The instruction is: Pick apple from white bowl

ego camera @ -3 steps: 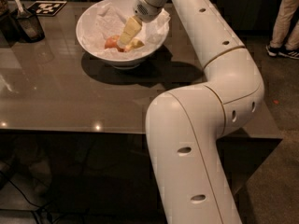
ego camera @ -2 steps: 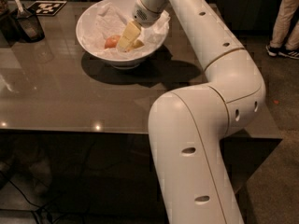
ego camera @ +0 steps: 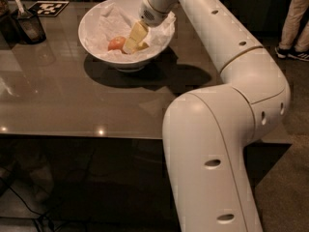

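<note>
While I watched through the camera view, the gripper (ego camera: 134, 41) was down inside the white bowl (ego camera: 104, 56), at the end of the long white arm (ego camera: 227, 42) that reached over the table (ego camera: 67, 100). I could not tell if the gripper was wide, narrow, or holding something, because its yellow tip blocked my look at that spot

The apple (ego camera: 116, 43) sat low in the bowl on the crumpled white paper (ego camera: 104, 23). It looked small, round and reddish. It lay just beside the gripper, on the side toward the left edge of the picture. I could not say for sure if the two were touching. Since the apple was round, it had no long side, so I thought any way of closing around it would do

I thought the one thing that mattered was this: the apple was off to the side of the gripper tip, not right under it. To me that called for a small slide across the paper toward the apple. The bowl wall was close behind the apple, so I guessed a hard push could roll it up against the wall

A short way left of the bowl, a dark cup (ego camera: 29, 25) stood near the table's back edge
</note>
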Controlling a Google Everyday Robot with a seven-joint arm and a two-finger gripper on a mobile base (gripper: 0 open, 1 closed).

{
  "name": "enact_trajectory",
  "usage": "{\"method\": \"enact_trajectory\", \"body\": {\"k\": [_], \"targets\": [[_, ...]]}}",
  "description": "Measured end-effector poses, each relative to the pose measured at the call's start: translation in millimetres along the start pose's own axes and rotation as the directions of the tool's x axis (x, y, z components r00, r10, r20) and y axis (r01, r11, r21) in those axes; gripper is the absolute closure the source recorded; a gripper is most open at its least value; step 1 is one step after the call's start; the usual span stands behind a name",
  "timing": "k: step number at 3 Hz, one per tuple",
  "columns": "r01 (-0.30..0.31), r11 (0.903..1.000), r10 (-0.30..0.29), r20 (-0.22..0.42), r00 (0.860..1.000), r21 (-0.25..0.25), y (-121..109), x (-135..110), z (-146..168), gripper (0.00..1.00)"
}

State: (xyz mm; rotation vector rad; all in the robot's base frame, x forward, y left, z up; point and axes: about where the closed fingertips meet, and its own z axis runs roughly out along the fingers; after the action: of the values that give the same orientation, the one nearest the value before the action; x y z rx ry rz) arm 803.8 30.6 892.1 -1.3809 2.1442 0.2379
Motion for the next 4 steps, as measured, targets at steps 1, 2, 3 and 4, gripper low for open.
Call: {"method": "enact_trajectory", "body": {"k": [1, 2, 3, 4], "targets": [[0.050, 0.9986, -0.050, 0.004, 0.999, 0.014, 23.8, 14.8, 12.4, 0.00], [0.065, 0.9979, -0.065, 0.016, 0.998, -0.001, 26.7, 12.8, 16.7, 0.00], [0.065, 0.9979, -0.065, 0.016, 0.998, -0.001, 26.8, 12.8, 16.7, 0.00], [0.065, 0.9979, -0.065, 0.016, 0.998, -0.001, 26.8, 12.8, 16.7, 0.26]]}}
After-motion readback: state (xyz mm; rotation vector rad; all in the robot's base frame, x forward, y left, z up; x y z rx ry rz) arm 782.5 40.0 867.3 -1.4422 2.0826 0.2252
